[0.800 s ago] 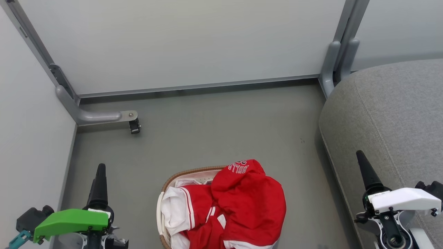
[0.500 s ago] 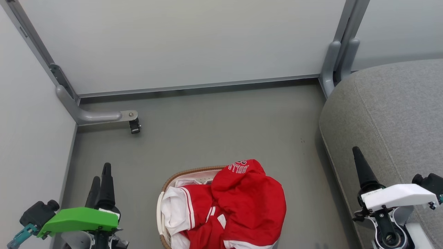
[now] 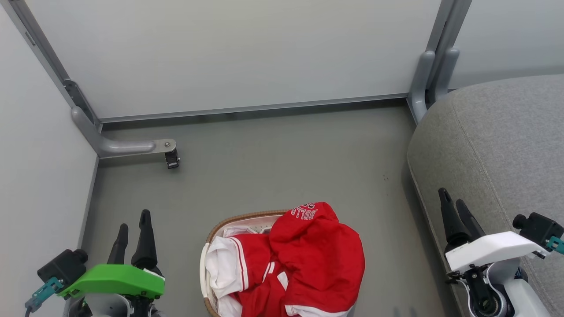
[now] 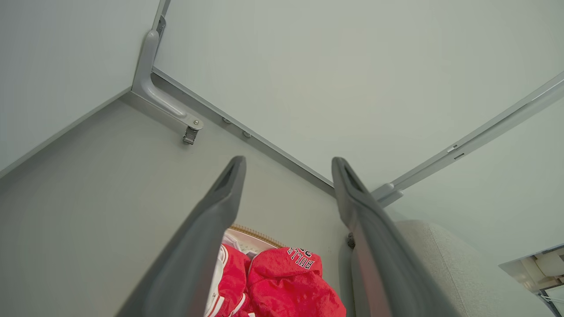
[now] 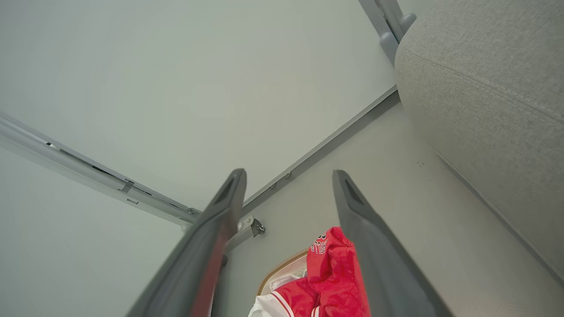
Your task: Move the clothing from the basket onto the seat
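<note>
Turned since earlier, my left tool (image 3: 132, 222) and right tool (image 3: 451, 198) flank the basket (image 3: 238, 219), jaws spread, empty. Clothing (image 3: 317, 259) heaps inside it: soft, light; I'd pinch the raised top fold.

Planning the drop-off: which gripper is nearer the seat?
Right. The right gripper hangs at the edge of the seat; the left gripper is beside the basket, on its left side.

Open floor (image 3: 282, 163) ahead of the basket (image 3: 235, 218) — passable; seat (image 3: 498, 141) blocks the right, wall panel (image 3: 229, 53) the far side, caster bracket (image 3: 171, 159) juts at left.
</note>
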### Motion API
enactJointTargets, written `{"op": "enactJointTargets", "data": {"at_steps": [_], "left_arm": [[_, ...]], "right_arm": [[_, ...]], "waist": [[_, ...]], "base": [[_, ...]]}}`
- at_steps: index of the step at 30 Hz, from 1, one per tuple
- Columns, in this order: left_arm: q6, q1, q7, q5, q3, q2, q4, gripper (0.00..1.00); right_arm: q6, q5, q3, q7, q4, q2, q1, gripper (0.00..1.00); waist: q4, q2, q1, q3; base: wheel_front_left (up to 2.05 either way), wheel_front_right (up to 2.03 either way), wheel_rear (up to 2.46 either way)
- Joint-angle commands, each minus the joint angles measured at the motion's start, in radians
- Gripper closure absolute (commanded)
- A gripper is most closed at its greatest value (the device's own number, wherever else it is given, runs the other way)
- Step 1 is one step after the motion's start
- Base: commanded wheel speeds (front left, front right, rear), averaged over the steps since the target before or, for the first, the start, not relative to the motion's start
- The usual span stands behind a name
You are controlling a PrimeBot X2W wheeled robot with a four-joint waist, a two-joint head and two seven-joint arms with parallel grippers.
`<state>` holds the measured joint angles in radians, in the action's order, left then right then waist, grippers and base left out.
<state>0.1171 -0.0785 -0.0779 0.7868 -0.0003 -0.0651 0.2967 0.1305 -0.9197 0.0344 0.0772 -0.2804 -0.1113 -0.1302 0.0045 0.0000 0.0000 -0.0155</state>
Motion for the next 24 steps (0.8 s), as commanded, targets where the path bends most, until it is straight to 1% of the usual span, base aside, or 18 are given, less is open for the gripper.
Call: {"op": "enactJointTargets", "data": {"at_steps": [1,14,24], "left_arm": [[-0.004,-0.031,-0.011,-0.041,-0.004,-0.012,-0.005,0.00],[-0.036,-0.025,-0.050,-0.203,-0.026,-0.020,0.058,0.00],[-0.058,0.007,-0.077,-0.300,-0.026,-0.014,0.073,0.00]], "right_arm": [[0.000,0.037,0.004,0.012,0.006,-0.013,-0.025,0.00],[0.000,0.231,0.033,0.051,-0.038,-0.027,-0.032,0.00],[0.000,0.344,0.058,0.078,-0.060,-0.032,-0.022,0.00]], "waist": [[0.000,0.0000,0.0000,0.000],[0.001,0.0000,0.0000,-0.002],[0.003,0.0000,0.0000,0.002]], "base": [[0.00,0.00,0.00],[0.00,0.00,0.00],[0.00,0.00,0.00]]}}
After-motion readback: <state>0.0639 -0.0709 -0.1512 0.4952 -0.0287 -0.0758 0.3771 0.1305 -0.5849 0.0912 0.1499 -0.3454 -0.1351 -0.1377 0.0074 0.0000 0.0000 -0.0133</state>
